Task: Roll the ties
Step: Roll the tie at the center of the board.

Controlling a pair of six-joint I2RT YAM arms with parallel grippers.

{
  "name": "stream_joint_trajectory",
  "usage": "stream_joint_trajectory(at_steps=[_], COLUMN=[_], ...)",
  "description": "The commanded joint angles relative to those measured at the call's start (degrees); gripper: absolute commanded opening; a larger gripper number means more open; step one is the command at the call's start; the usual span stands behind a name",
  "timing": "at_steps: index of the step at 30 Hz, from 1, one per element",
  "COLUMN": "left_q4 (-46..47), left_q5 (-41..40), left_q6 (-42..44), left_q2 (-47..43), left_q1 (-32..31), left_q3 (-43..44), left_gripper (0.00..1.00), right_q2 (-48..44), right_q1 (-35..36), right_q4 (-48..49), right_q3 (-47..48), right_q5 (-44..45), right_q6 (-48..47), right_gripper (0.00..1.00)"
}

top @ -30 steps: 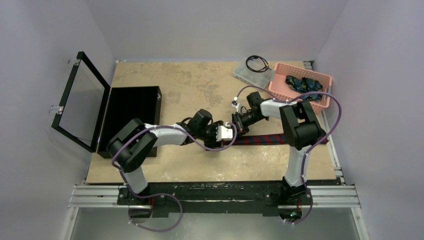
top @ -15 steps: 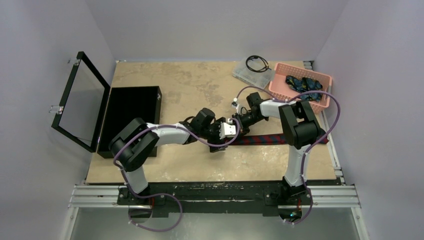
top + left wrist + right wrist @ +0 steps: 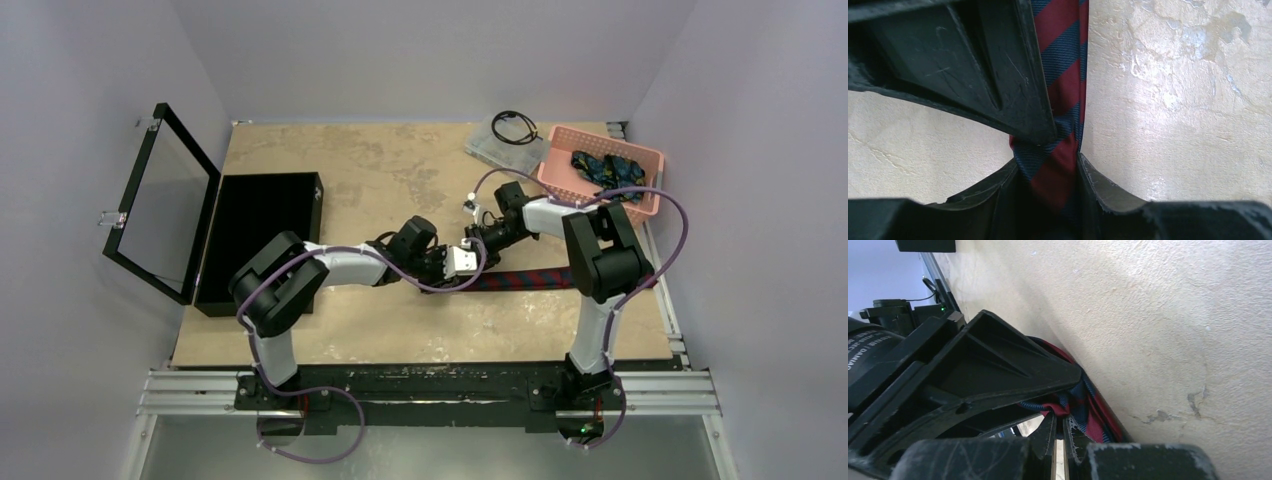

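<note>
Maroon with navy diagonals, the maroon tie point(image 3: 545, 277) lies flat on the table point(image 3: 330, 170). It runs from the middle out to the right edge, and its near end is gathered where your two grippers meet.

Your left gripper point(image 3: 1048, 162) has its fingers point(image 3: 1098, 187) set against either side of the cloth. The tie fills the gap between them, so the fingers are clamped on it, though not fully together.

Your right gripper point(image 3: 1059, 424) is pressed closed, and the bunched end of the tie is caught at its fingertips point(image 3: 1075, 437) (the cloth rises off the table there).

Against the view from a second ago, your left arm has pushed to the right. Its elbow sits a little nearer the centre, and its gripper is still up against the right one, as it was then. The right arm has hardly shifted, and the straight run of the tie keeps the same line.

The dark blue ties point(image 3: 605, 168) remain heaped in the pink basket point(image 3: 560, 180) at the far right. The black case point(image 3: 262, 235) stays open at the left, well apart from the grippers.
</note>
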Motion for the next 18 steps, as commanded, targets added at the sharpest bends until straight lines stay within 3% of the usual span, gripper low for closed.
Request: stream_joint_trajectory(at_steps=[1, 6, 8, 12, 15, 18], left_q4=[-2.5, -2.8, -3.0, -0.7, 4.6, 12.7], left_q5=[2.2, 4.4, 6.6, 9.3, 11.4, 11.7], left_q6=[4.8, 4.9, 5.1, 4.2, 0.8, -3.8], left_q2=[-1.0, -0.5, -1.0, -3.5, -6.9, -9.6], left_q1=[0.1, 1.6, 2.5, 4.2, 6.0, 8.0], left_q3=[-2.1, -2.0, -2.3, -5.2, -9.1, -13.3], left_gripper=[0.29, 0.3, 0.35, 0.59, 0.66, 0.67], right_q2=[-3.0, -0.5, 0.7, 2.8, 4.2, 4.2], right_q1=[0.2, 0.2, 0.1, 0.1, 0.1, 0.1], right_q4=[-1.2, -0.6, 0.2, 2.1, 2.5, 3.4], right_q3=[0.1, -1.6, -1.9, -1.5, -1.4, -2.5], right_q5=[-0.9, 3.2, 5.2, 7.5, 8.6, 9.7], right_q6=[-1.0, -1.8, -1.9, -1.1, -1.2, -1.5], right_gripper=[0.0, 0.0, 0.0, 0.0, 0.0, 0.0])
